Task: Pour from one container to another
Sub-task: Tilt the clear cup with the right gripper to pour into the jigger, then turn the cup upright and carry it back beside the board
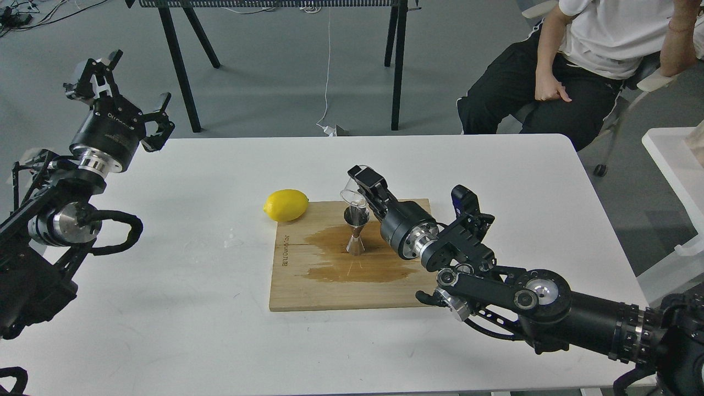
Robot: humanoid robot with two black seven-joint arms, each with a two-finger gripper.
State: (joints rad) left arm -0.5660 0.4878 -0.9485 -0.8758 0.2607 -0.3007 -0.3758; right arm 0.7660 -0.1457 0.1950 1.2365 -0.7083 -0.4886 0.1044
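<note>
Grey floor and black trestle legs fill the background, with a seated person (577, 60) at the far right; nearer, a white bench (165, 264) carries everything I work with. Far left, my left gripper (118, 82) is raised above the bench's corner, its jaws spread and holding nothing. Moving right, one lemon (285, 204) lies touching the far left corner of one wooden cutting board (308, 286). A wide wet brown stain (341, 258) spreads over the middle of the board, and one steel jigger (356, 231) stands upright in it. Just above the jigger's mouth, my right gripper (360, 190) has its jaws closed on one clear glass cup (352, 195), tipped with its lip toward the jigger's upper cone. I cannot tell whether any liquid is in the cup.

As I judge it, the pour is under way or close to done. The jigger's mouth is small and its waist narrow, so a lip slightly off centre would send liquid down the outside and add to the spill. The jigger stands on wet wood, so a nudge from the cup could slide or topple it. Tipping too fast could overfill the little cone. Smooth glass could also slip in my jaws if I roll the wrist further
</note>
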